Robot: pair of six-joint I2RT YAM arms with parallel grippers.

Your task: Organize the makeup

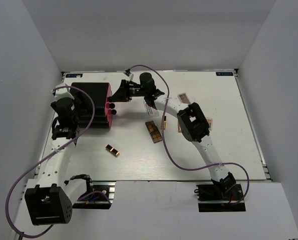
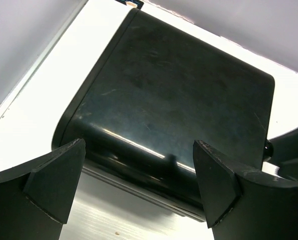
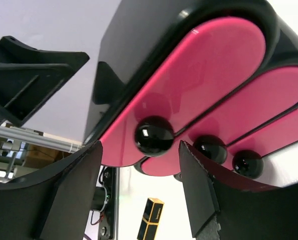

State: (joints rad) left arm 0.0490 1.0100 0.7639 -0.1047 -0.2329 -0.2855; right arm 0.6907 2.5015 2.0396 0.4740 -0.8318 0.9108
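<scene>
A white table (image 1: 229, 145) is seen from above, with the two arms bolted at its near edge. A black case (image 1: 96, 95) stands on the far left part of the table. Three pink drawer fronts (image 3: 224, 60) on its right-hand face are stacked one over another, and each carries a round black knob.

The left arm (image 1: 56, 155) is reached up along the left edge of the table. The left gripper (image 2: 138, 145) is held over the near end of the case lid, with its jaws spread wide and nothing between them. The right arm (image 1: 206, 150) is stretched across the table toward the pink face. The right gripper (image 3: 140, 146) is placed at the top knob (image 3: 154, 136), with its jaws apart on either side. A gap can be seen beside the knob, so it is not clamped.

The makeup is left loose on the table, outside the case:
- A brown palette (image 1: 154, 131) is laid near the middle, just beside the right forearm.
- A pale flat packet (image 1: 182, 96) is seen further back, beyond that arm.
- Another flat item (image 1: 209, 123) is mostly hidden under the arm's elbow and cannot be made out.
- A gold and black lipstick (image 1: 112, 150) is lying on its side in front of the case, well apart from it and from the palette.
</scene>
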